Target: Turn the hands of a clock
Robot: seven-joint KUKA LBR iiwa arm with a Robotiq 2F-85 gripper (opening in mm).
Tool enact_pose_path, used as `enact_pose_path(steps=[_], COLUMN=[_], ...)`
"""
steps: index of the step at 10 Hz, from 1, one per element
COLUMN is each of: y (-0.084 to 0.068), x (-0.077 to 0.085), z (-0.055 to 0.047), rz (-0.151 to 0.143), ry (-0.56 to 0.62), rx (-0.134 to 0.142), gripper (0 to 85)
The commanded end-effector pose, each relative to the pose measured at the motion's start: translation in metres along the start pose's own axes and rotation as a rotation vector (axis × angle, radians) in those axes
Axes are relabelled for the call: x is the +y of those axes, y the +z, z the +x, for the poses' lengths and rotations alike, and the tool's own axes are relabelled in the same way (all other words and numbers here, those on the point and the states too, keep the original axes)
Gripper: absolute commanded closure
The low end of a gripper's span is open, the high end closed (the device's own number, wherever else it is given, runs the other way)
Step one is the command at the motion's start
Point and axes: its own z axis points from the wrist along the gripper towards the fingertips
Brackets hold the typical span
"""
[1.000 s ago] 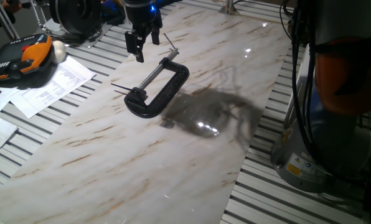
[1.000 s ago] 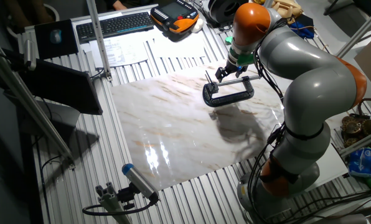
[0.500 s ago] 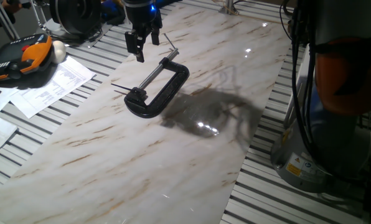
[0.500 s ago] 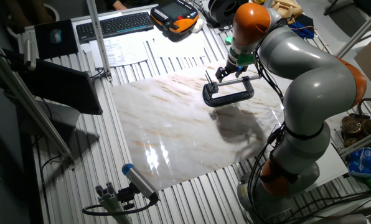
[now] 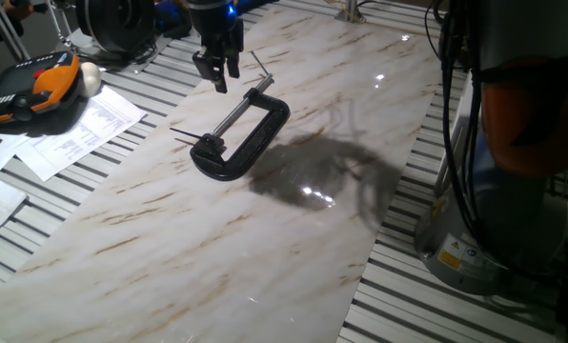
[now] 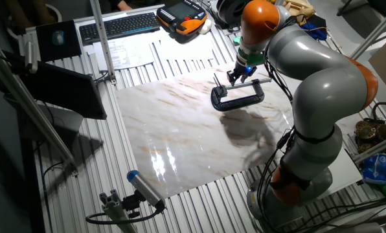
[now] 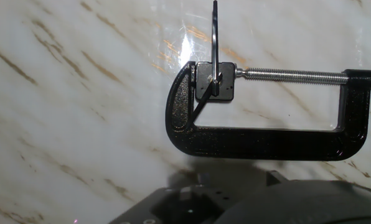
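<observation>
The clock is the small black square box held in a black C-clamp (image 5: 243, 139) that lies flat on the marble slab (image 5: 217, 248). It also shows in the other fixed view (image 6: 238, 99) and in the hand view (image 7: 260, 140). The clamp's silver screw rod (image 7: 297, 74) runs to the square box. The hands are a thin dark pin (image 7: 214, 37) sticking out past the clamp's rounded end, also visible in one fixed view (image 5: 184, 133). A second short pin (image 7: 201, 106) slants across the jaw. My gripper (image 5: 219, 74) hovers above the slab beside the screw end, apart from the clamp, empty, with its fingers slightly apart.
An orange and black pendant (image 5: 38, 90) and papers (image 5: 79, 129) lie left of the slab on the slatted table. A keyboard (image 6: 118, 26) is further back. My arm's base (image 5: 513, 152) stands at the slab's right edge.
The gripper has partly closed, so its fingers are now closer together. The clamp and pin have not moved.
</observation>
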Motion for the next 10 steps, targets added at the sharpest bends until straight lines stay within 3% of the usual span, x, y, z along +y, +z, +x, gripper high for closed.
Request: enact_pose_path(steps=[1, 10], y=[0.001, 0.013], x=[0.0, 0.004], z=[0.0, -0.008], rz=[-0.001, -0.004], ry=[0.002, 0.029], rx=[-0.004, -0.026], gripper=[85.0, 85.0])
